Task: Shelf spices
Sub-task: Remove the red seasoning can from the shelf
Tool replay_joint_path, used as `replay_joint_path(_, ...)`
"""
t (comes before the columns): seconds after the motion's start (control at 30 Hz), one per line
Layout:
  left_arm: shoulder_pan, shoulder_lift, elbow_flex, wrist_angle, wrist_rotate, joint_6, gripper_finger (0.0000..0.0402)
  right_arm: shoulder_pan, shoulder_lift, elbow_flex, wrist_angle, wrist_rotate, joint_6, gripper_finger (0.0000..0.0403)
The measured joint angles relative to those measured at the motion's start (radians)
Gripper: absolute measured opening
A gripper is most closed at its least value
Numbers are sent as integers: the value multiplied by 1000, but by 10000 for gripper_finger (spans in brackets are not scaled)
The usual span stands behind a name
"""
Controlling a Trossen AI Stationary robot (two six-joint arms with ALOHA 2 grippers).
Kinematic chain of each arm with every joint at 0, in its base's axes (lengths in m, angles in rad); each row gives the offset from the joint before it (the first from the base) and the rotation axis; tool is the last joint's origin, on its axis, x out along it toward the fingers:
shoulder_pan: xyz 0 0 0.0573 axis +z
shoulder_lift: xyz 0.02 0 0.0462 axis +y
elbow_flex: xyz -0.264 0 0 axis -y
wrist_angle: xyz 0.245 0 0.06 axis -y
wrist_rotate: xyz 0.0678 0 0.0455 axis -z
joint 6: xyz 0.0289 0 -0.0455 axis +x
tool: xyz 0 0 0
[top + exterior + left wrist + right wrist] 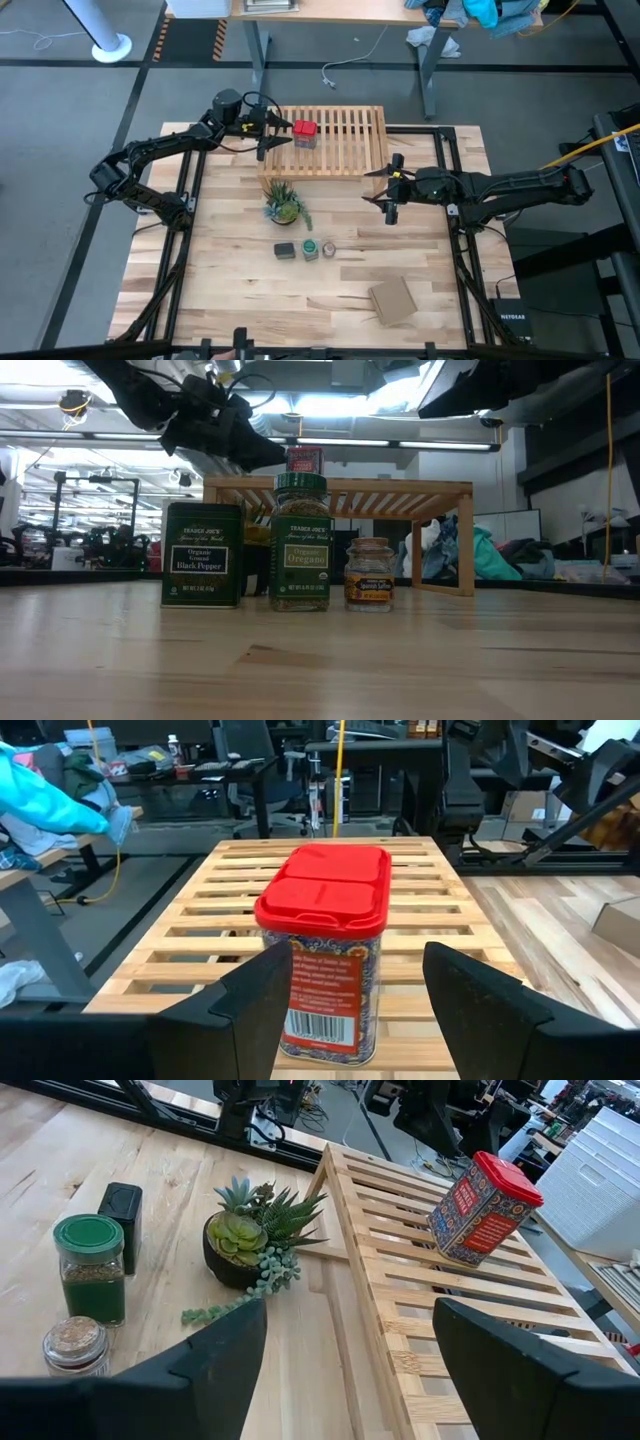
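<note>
The light-wood slatted shelf (345,150) stands at the table's far middle. The red tin (305,133) stands upright on its slats near the left end, and shows in the left wrist view (325,960). My left gripper (278,136) is open at the tin's left, its fingers (250,1000) pointing at the tin with their tips just short of it. The dark tin (285,250), the green-capped jar (310,248) and the tiny brownish jar (329,248) stand in a row on the tabletop. My right gripper (389,192) is open and empty, right of the shelf's near right corner.
A small potted green plant (284,205) stands between the shelf and the row of spices. A flat brown cardboard piece (392,300) lies near the front right. The shelf's slats right of the red tin (440,1290) are bare.
</note>
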Motion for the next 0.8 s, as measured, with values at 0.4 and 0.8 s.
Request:
replay_joint_path(0.4,-14,0,0,17,-1,27,219,0,0,0,7,0,0,292)
replay_joint_path(0.8,-13,0,0,34,-94,58,219,0,0,0,7,0,0,292)
